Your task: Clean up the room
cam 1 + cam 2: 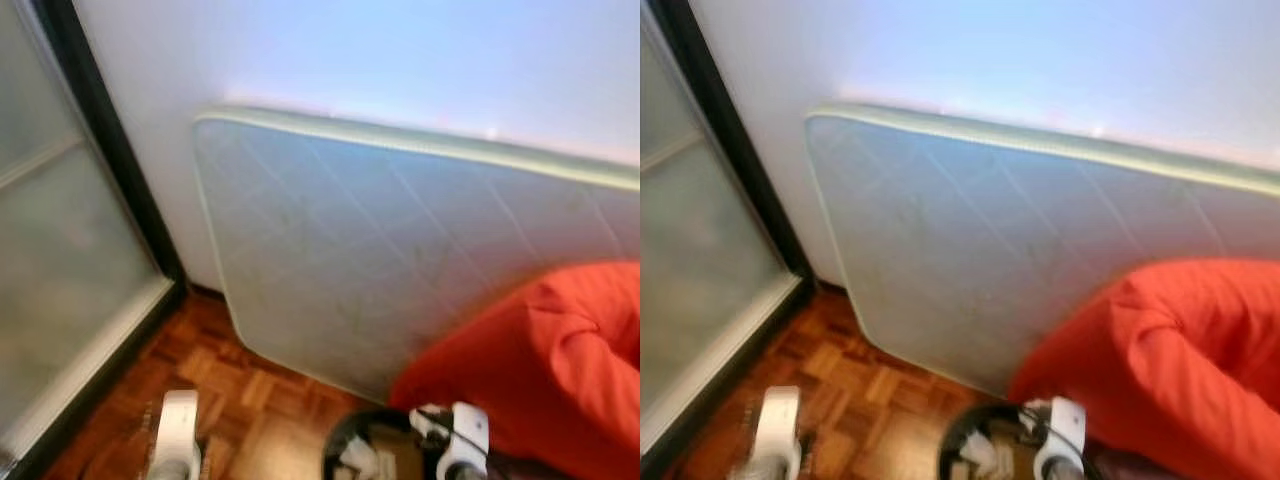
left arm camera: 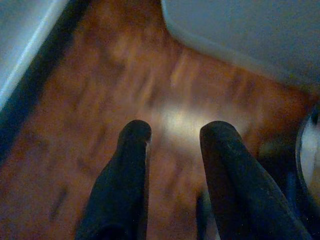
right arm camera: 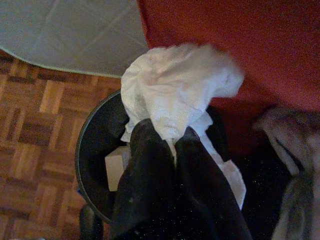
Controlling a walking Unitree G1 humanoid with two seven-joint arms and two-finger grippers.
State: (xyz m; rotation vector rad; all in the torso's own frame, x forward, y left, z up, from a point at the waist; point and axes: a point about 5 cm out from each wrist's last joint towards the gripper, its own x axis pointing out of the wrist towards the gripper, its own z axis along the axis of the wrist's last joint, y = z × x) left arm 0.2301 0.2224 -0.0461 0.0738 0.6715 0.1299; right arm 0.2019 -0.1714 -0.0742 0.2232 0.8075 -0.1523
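The mattress [image 1: 400, 250] occupies the centre of the head frame, standing on edge against the white wall [image 1: 400, 60]. A red beanbag [image 1: 560, 350] fills the lower right and presses against the mattress face. A frosted sliding door [image 1: 60, 260] with a dark frame runs down the left edge. Parquet floor [image 1: 250, 400] shows along the lower left.

The black waste bin [image 3: 95, 150] sits at the bottom centre of the head frame, just beside the beanbag and near the mattress corner. It already holds a small box and paper scraps.

The right gripper [image 3: 172, 137] is clamped on a crumpled white tissue [image 3: 175, 90], held over the bin opening. The left gripper [image 2: 172, 137] hangs above bare floor with its fingers apart and nothing between them.

Risk, as a judgement: the tissue bulges upward past the fingertips toward the beanbag side of the rim. If you release from here, it may catch on the beanbag or fall behind the bin. The head views are blurred, so confirm alignment in the right wrist view. Clearance on the beanbag side is tight; the floor side is open.
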